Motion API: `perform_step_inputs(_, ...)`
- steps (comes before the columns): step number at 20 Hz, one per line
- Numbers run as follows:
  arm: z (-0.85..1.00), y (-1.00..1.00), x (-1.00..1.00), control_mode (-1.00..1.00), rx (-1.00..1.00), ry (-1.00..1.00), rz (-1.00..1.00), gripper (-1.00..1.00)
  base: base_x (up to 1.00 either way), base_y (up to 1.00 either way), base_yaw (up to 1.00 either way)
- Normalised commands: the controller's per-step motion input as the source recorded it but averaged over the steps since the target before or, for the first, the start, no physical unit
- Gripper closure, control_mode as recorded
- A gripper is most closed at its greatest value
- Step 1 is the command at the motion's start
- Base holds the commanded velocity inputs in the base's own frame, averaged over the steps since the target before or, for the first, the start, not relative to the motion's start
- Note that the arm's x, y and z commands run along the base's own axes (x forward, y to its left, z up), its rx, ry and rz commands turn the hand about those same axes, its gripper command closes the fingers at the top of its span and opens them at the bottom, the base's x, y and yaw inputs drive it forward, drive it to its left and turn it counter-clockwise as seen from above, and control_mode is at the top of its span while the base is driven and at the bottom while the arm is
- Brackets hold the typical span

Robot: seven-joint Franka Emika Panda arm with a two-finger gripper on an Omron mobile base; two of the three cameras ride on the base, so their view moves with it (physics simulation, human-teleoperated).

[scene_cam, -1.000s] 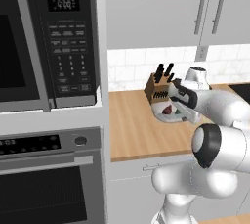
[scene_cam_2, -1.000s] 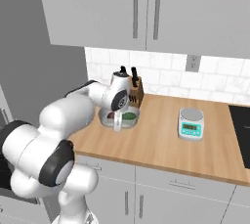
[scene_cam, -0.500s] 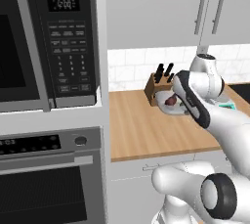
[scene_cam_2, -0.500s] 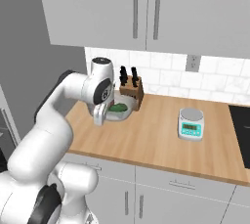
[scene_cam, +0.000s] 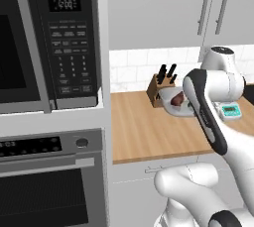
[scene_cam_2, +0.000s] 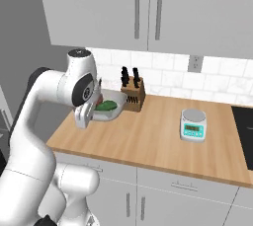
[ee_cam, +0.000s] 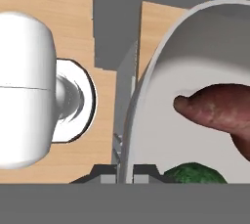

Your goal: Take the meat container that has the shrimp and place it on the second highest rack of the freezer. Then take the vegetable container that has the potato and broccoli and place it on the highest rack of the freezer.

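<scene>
Counter (scene_cam: pixel 144 132): wood top; it carries a knife block (scene_cam: pixel 159 88), and a scale (scene_cam_2: pixel 192 124) well apart to the right.
Pincer (ee_cam: pixel 124 169): mine, clenched on the rim of the tray (ee_cam: pixel 161 115), the thin wall caught between my tips.
Tray: white, shallow and stiff; in both base views it hangs above the counter just beside the knife block. The freezer is nowhere in sight.
Potato (ee_cam: pixel 219 110): dark reddish-brown, lying loose on the tray floor.
Broccoli (ee_cam: pixel 193 173): green, near my tips, also loose.
Handling: I judge the tray light but smooth and slippery, and my hold sits off to one edge, so the load pulls it downward.
Risk: a tilt would likely roll the potato and broccoli out; I should carry it level and slowly.
</scene>
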Motion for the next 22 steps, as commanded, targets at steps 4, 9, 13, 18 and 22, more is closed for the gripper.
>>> perform_step_inputs(4,0.32,0.13,-0.34,-1.0,-0.03,0.0,-0.01,1.0,0.0,0.0,0.0)
perform_step_inputs(9,0.31,0.07,-0.2,-1.0,-0.02,0.0,-0.01,1.0,0.0,0.0,0.0)
perform_step_inputs(13,0.22,0.0,-0.09,-1.0,0.0,-0.04,-0.03,1.0,0.0,0.0,0.0)
perform_step_inputs(18,0.21,0.0,-0.1,-1.0,0.0,-0.05,0.0,1.0,0.0,0.0,0.0)
perform_step_inputs(22,0.01,0.0,-0.08,1.0,0.0,0.0,0.0,1.0,-0.42,0.0,0.0)
